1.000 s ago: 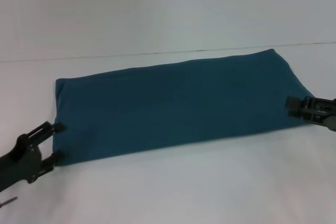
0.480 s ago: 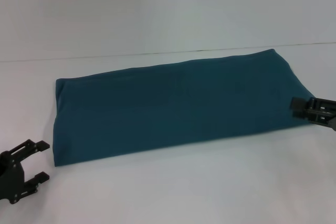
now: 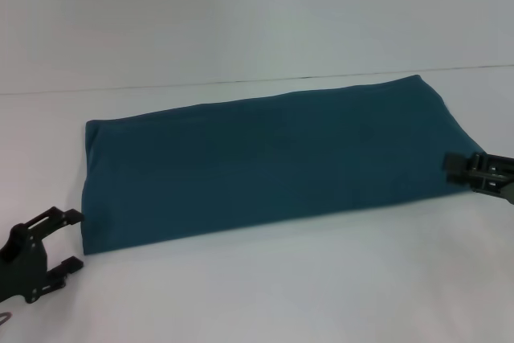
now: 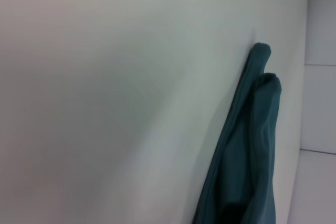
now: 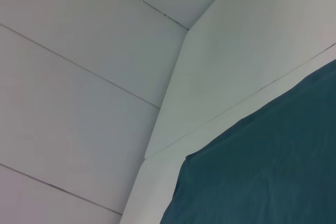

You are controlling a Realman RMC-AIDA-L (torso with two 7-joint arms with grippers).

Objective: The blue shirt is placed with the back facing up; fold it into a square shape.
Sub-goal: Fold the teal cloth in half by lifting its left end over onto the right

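One blue shirt (image 3: pixel 265 162) is lying folded into a long band across the white surface (image 3: pixel 281 295) | left claw (image 3: pixel 71 238) is being held wide open, empty, just near-left of its corner | right claw (image 3: pixel 450 168) is hovering above its right edge; opening cannot be told.

Head view overlooks the blue shirt (image 3: pixel 265 162); both wrists, seemingly low, share it

My left gripper (image 3: pixel 74 240) sits low in the lower left corner of the head view, its two fingers spread apart and holding nothing. My right gripper (image 3: pixel 446 168) reaches in from the right edge at mid-height, wrist level; whether its fingertips are apart cannot be told.
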